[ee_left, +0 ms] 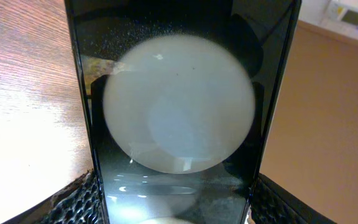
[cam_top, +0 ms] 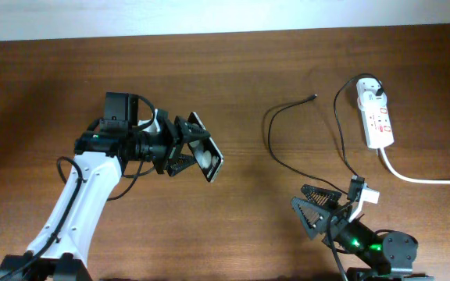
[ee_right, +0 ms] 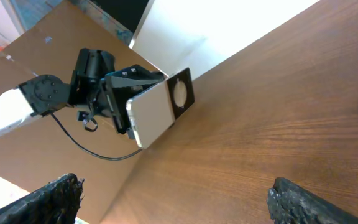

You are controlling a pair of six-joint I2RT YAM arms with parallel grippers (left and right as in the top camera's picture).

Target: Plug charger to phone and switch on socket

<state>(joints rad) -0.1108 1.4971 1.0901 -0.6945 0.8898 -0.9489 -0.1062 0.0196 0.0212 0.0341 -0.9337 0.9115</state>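
My left gripper [cam_top: 184, 147] is shut on the phone [cam_top: 206, 154], a black glossy smartphone held tilted above the table. In the left wrist view the phone [ee_left: 179, 112] fills the frame between the fingers and shows a round white reflection. In the right wrist view its pale back [ee_right: 157, 112] faces the camera. The charger [cam_top: 287, 109] is a thin black cable lying on the table, its connector tip [cam_top: 312, 97] free, its plug in the socket [cam_top: 375, 115], a white power strip at the right. My right gripper [cam_top: 312, 209] is open and empty, raised at the front.
The thick white cord [cam_top: 420, 178] runs from the socket off the right edge. The charger cable loops across the table between the two arms. A white wall edge runs along the back of the table.
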